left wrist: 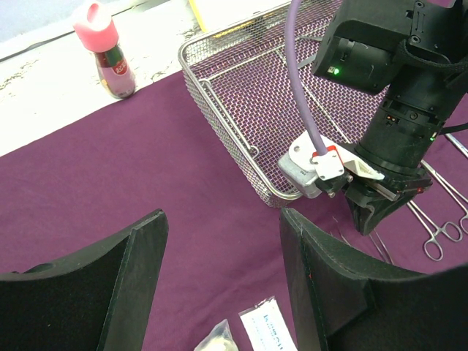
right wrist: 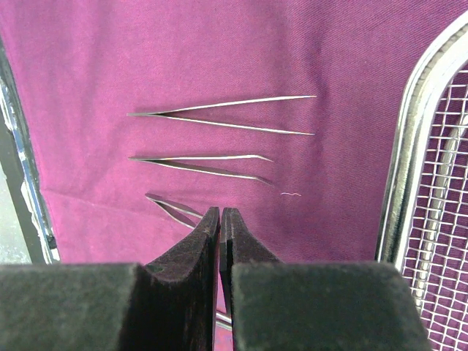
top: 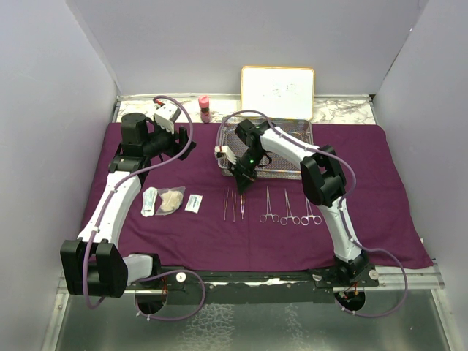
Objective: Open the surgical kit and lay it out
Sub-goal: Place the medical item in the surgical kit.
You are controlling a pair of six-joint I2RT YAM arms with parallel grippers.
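The dark purple cloth [top: 365, 219] lies spread flat. On its far part stands the wire-mesh tray [top: 292, 173], also in the wrist views [left wrist: 219, 124] [right wrist: 402, 168]. My right gripper [top: 243, 184] [right wrist: 220, 212] is shut on a slim forceps [right wrist: 172, 207], whose far end rests on the cloth. Two more forceps [right wrist: 219, 115] [right wrist: 197, 164] lie beside it. Three clamps [top: 289, 212] lie to the right. Packets [top: 150, 201], gauze [top: 172, 199] and a white packet [top: 194, 202] lie to the left. My left gripper [top: 187, 145] [left wrist: 223, 219] hovers open above the cloth, holding nothing.
A pink-capped bottle [top: 205, 108] [left wrist: 107, 55] and a framed whiteboard [top: 278, 91] stand on the marble strip behind the cloth. White walls close in both sides and the back. The right arm [left wrist: 395, 110] stands close to the tray's near corner.
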